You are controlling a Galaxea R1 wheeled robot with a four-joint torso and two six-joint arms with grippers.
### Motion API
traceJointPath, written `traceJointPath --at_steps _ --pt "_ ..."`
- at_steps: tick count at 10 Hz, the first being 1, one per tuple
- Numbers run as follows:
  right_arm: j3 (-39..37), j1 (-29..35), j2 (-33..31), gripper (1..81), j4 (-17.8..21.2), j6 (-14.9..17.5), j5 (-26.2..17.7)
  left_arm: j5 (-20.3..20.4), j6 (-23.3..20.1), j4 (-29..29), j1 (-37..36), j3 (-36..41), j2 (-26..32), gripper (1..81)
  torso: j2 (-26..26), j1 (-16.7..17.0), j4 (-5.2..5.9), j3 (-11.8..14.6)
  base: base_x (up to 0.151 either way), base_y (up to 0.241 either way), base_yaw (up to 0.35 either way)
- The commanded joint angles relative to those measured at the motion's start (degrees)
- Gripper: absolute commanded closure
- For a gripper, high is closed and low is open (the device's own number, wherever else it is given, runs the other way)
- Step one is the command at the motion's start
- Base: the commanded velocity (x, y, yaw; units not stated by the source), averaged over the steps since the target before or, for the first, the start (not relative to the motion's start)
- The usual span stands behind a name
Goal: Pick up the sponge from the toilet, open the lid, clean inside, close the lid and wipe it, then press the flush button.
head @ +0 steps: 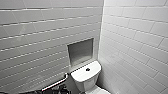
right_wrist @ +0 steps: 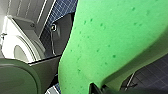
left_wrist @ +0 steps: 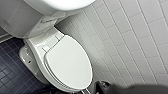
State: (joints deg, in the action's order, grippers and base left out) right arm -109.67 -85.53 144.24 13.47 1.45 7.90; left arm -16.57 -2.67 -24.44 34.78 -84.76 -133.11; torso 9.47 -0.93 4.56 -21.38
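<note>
Sponge (right_wrist: 107, 40) looks pinched in my right gripper (right_wrist: 100, 88), so I squeeze it firmly and come at the closed lid (left_wrist: 68, 62) squarely from its near edge.

Bright green foam sponge (right_wrist: 107, 37): matt, porous, pitted w/ small holes. White ceramic toilet (head: 86, 75): glossy, smooth. White oval plastic lid (left_wrist: 68, 62): smooth, slight sheen. White wall tiles (head: 135, 37): glossy. Dark blue floor tiles (left_wrist: 10, 72): matt.

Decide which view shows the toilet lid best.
The left wrist view: the lid lies shut, nearly whole. The head view catches a white sliver below the tank; the right wrist view, a small oval past the sponge.
</note>
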Motion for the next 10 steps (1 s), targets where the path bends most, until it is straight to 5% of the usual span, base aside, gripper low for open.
traceJointPath --at_steps 1,5,10 --pt "2.4 1.7 -1.7 81.1 0.5 0.0 -3.7 -6.1 3.5 -2.9 -13.0 0.6 -0.8 81.1 0.0 0.0 0.00 0.0 0.000 0.000 0.000" --pt "2.5 1.7 -1.6 81.1 0.5 0.0 -3.6 -9.4 8.0 -2.9 -21.5 -3.9 -5.1 81.1 0.0 0.0 0.00 0.0 0.000 0.000 0.000" --pt "3.8 1.7 -1.8 81.1 0.5 0.0 -3.1 -10.2 10.1 -2.9 -26.6 -11.5 -13.0 81.1 -0.1 -0.1 0.00 -6.6 0.000 0.000 0.000"
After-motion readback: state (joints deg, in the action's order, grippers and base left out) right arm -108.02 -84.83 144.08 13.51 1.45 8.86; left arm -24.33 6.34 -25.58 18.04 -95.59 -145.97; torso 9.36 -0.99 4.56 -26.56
